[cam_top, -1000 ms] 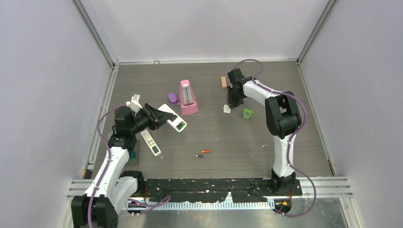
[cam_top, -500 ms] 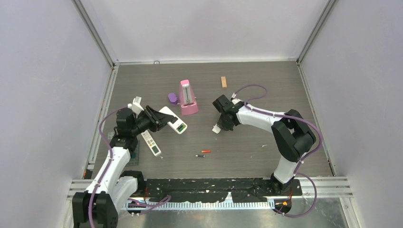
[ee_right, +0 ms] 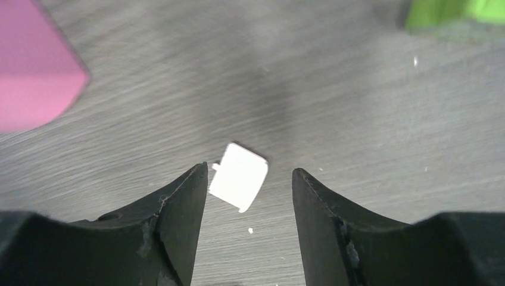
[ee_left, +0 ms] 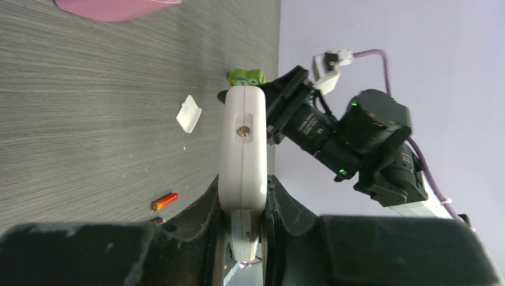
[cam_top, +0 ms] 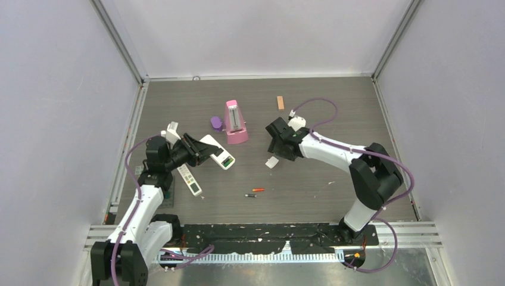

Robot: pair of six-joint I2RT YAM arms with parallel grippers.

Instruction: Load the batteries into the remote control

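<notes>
My left gripper (cam_top: 195,149) is shut on the near end of a white remote control (cam_top: 217,151), holding it broad side up above the table (ee_left: 243,143). Two batteries lie at centre front: a red-orange one (cam_top: 258,189) (ee_left: 165,201) and a dark one (cam_top: 250,195) (ee_left: 158,220). A small white battery cover (cam_top: 271,162) (ee_right: 239,176) lies flat on the table. My right gripper (cam_top: 276,152) (ee_right: 249,173) hovers just over the cover, open, with its fingers apart on either side of it and not touching it.
A second, slimmer white remote (cam_top: 189,179) lies left of centre. A pink wedge-shaped object (cam_top: 234,122) and a purple piece (cam_top: 216,123) stand behind it. A wooden block (cam_top: 280,102) is at the back. A green toy (ee_right: 458,12) sits beyond the right gripper.
The right arm swung from the back right to the table's middle carrying the white cover, then opened and left it lying on the table. The left arm barely moved.
</notes>
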